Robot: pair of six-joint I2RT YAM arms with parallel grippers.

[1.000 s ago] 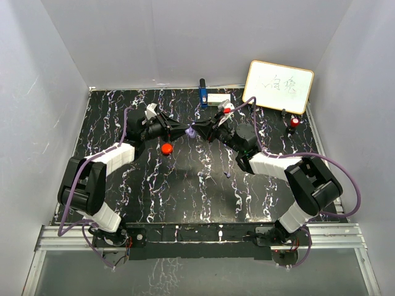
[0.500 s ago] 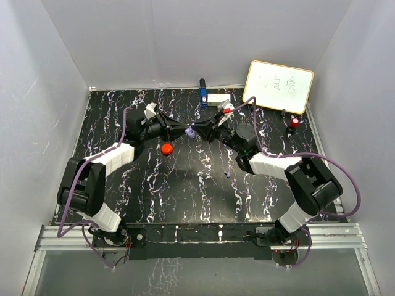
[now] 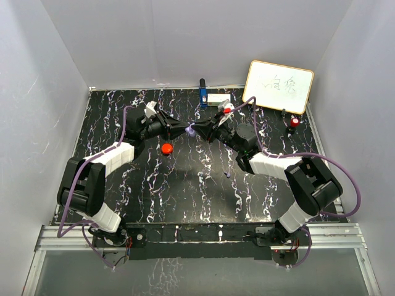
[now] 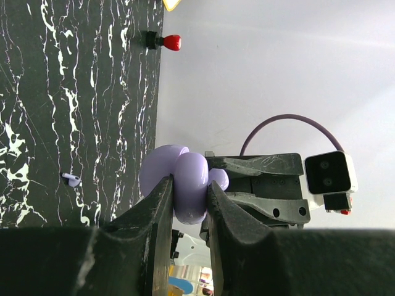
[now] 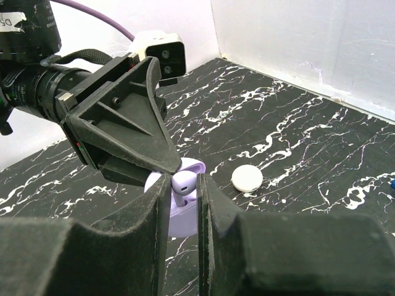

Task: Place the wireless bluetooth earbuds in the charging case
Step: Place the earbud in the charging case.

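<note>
The left gripper was clamped on the lilac charging case and held it clear of the tabletop, toward the back middle of the workspace. The right gripper met it tip to tip. Its fingers were closed on a lilac earbud, stem pointing down at the open case. From the right wrist the earbud sat at the mouth of the case, touching it or just inside — how deep could not be told.

A small lilac piece lay alone on the tabletop, well apart from the case. A red puck rested on the tabletop near the left gripper, and a white puck lay just beyond the case in the right wrist view. At the back right a whiteboard leaned against the wall — a red-capped object stood near it.
</note>
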